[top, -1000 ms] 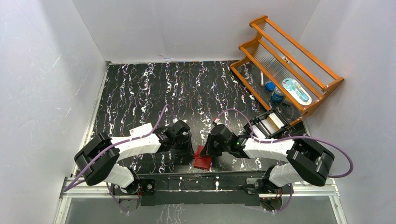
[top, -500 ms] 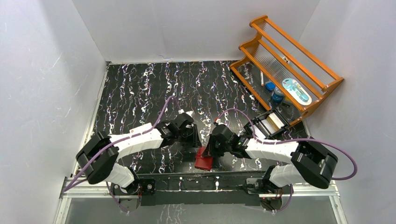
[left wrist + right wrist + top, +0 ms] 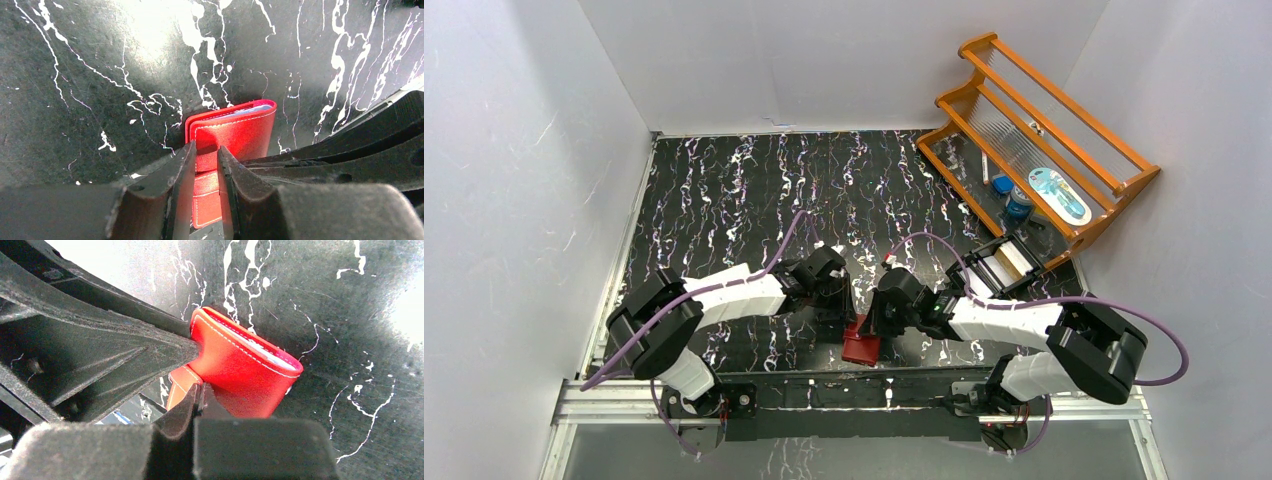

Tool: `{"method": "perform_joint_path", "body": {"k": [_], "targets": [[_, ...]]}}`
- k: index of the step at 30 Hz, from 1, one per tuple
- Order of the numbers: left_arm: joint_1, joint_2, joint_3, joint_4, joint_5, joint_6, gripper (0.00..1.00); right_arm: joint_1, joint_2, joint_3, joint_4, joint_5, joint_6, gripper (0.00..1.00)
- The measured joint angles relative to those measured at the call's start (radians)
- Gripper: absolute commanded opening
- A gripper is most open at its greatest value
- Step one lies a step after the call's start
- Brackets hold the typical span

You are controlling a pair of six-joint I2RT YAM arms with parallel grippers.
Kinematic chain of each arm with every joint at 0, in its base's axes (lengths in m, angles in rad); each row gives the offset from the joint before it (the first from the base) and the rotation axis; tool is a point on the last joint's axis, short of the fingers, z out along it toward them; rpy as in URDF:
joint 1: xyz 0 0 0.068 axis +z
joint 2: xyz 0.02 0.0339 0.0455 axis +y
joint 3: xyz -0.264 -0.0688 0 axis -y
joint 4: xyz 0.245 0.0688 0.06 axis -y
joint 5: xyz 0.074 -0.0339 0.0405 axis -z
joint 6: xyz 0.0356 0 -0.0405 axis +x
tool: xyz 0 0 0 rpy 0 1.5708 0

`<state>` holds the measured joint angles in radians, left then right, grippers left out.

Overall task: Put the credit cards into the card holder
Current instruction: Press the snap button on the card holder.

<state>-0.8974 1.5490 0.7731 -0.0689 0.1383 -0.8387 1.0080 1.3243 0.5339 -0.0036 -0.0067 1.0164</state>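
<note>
The red card holder (image 3: 861,343) lies near the table's front edge, folded, with its strap flap toward the front. It also shows in the left wrist view (image 3: 235,132) and the right wrist view (image 3: 240,365). A pale blue-white card edge (image 3: 255,107) peeks out of its open end and shows in the right wrist view too (image 3: 265,351). No orange card is in view. My right gripper (image 3: 876,318) (image 3: 201,387) is shut at the holder's back part. My left gripper (image 3: 844,305) (image 3: 205,150) hovers at the holder's other side, jaws a narrow gap apart and empty.
An orange wooden rack (image 3: 1044,130) with small items stands at the back right. A black open box (image 3: 1002,265) with white contents sits in front of it. The metal front rail (image 3: 854,385) runs just below the holder. White walls close in the left, back and right.
My left arm has swung right and farther from the front edge, so its gripper now sits above the holder's left side. The right gripper and the holder have barely moved.
</note>
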Motion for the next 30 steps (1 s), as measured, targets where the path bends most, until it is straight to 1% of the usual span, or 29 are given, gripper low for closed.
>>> {"method": "perform_joint_path", "body": {"k": [4, 11, 17, 24, 30], "targets": [[0.0, -0.009, -0.004, -0.002, -0.005, -0.01, 0.22, 0.0, 0.0, 0.0, 0.002, 0.0, -0.008, 0.0], [0.0, -0.071, -0.013, -0.043, -0.033, -0.021, 0.22, 0.014, 0.006, 0.009, -0.005, 0.014, -0.031, 0.0], [0.0, -0.138, -0.019, -0.067, -0.05, -0.035, 0.21, 0.05, 0.003, 0.01, -0.002, 0.069, -0.051, 0.0], [0.0, -0.224, -0.081, -0.079, -0.048, -0.06, 0.2, 0.091, -0.014, -0.017, 0.03, 0.137, -0.049, 0.0], [-0.011, -0.248, -0.114, -0.082, -0.044, -0.081, 0.18, 0.132, -0.038, -0.06, 0.079, 0.211, -0.023, 0.0]]}}
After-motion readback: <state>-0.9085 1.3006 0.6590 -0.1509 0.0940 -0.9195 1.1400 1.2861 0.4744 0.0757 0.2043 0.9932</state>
